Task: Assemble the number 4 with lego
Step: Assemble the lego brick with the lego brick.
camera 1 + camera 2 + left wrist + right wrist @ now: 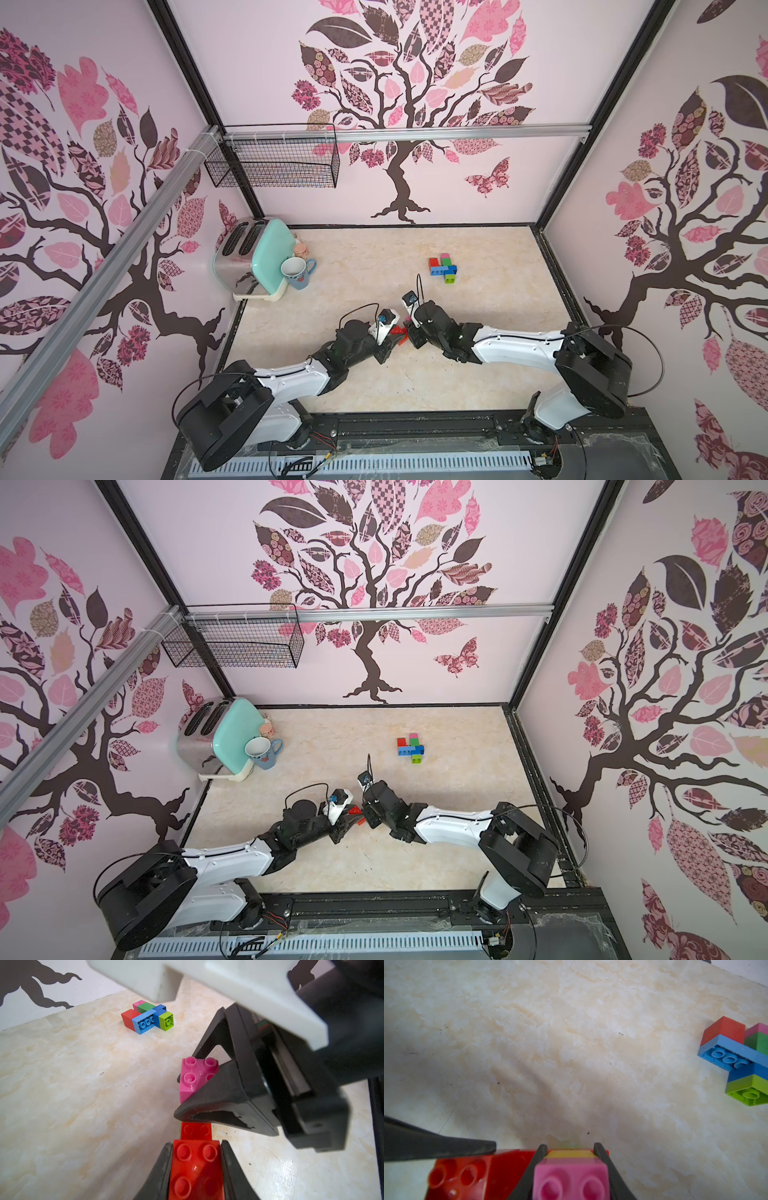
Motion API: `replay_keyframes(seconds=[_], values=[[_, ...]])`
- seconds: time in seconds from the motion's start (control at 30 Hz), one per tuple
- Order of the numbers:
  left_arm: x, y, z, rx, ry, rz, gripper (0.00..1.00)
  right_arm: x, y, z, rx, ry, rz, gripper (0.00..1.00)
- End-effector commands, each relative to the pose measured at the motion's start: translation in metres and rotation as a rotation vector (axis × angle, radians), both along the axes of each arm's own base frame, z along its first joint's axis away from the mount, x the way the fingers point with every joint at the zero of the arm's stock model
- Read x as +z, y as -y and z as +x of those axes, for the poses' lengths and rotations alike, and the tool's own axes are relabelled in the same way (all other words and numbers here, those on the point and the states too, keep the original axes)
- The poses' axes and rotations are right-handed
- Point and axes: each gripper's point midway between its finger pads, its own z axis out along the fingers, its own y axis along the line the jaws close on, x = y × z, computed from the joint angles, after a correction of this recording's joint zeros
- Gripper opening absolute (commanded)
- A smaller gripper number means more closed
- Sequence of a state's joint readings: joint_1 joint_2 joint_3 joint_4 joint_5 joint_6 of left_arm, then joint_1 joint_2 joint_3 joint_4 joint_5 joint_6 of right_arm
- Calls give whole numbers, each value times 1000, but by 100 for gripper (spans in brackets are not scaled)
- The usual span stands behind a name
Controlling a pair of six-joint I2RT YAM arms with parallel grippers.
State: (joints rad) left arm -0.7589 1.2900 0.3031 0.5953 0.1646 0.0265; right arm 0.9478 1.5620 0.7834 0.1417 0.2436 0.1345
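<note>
A joined cluster of lego (444, 270) in red, pink, green and blue lies on its side on the floor, right of centre in both top views (411, 749). My left gripper (196, 1142) is shut on a red brick (195, 1167) with its studs facing the camera. My right gripper (570, 1145) is shut on a pink brick (571, 1180) with a yellow piece (570, 1154) beyond it. The two grippers meet tip to tip near the floor's middle (402, 330). The red brick's end reaches the right gripper's fingers (218, 1101). Whether the bricks are joined is hidden.
A mint and chrome toaster (249, 257) stands at the back left with a blue mug (296, 272) beside it. A black wire basket (274, 162) hangs on the back wall above them. Patterned walls close in the marble-look floor (374, 257) on three sides.
</note>
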Motion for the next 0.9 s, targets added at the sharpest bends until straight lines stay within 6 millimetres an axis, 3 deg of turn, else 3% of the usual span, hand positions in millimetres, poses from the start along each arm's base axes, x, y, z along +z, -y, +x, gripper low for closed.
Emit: replay_keyframes(seconds=[0.0,0.87], values=[[-16,-1,-2,-5,-38,37,0,-75,47,-44,30,-217,-252,0],[-70,-29,-12,75,-203,218,0,-75,46,-47,39,-225,-245,0]])
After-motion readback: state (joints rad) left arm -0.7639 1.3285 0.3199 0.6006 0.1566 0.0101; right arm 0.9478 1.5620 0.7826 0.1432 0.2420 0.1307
